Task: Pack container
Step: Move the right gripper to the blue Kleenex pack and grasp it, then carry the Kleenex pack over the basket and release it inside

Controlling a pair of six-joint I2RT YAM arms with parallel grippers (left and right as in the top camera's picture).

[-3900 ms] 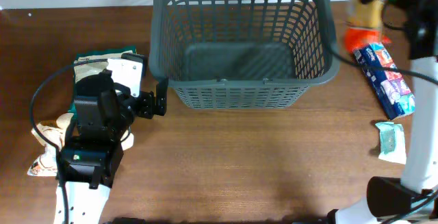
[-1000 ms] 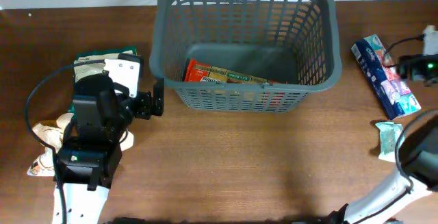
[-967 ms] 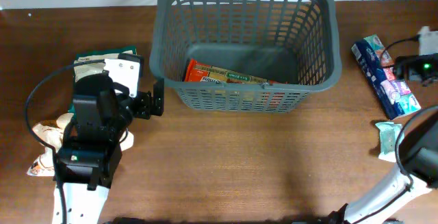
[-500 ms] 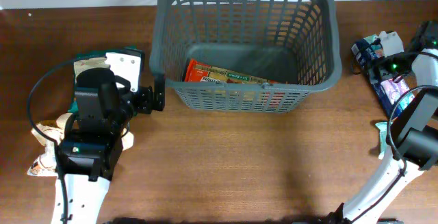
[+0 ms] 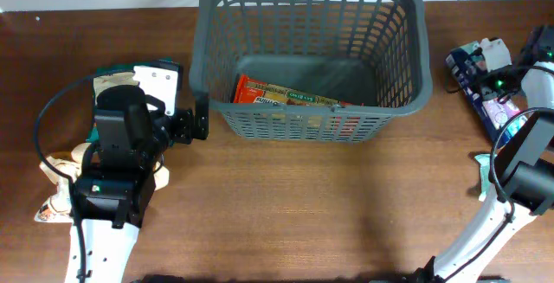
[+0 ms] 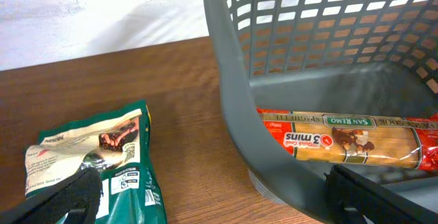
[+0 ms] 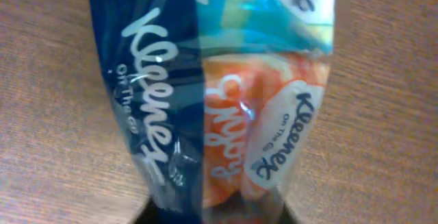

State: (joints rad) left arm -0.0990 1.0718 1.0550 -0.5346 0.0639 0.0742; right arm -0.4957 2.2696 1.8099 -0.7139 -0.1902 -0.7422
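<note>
My right hand [image 5: 481,65] is close over the tissue pack [image 7: 219,94]; I can't tell if it grips. That slick wrap may slip on the way to the basket [image 5: 204,32], well to its left. My left hand [image 5: 197,127], spread wide, sits right at the basket's corner and could nudge it.

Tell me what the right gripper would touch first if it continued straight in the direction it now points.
The Kleenex pack. It fills the right wrist view directly ahead of the right gripper, lying on the table; how near is unclear.
</note>
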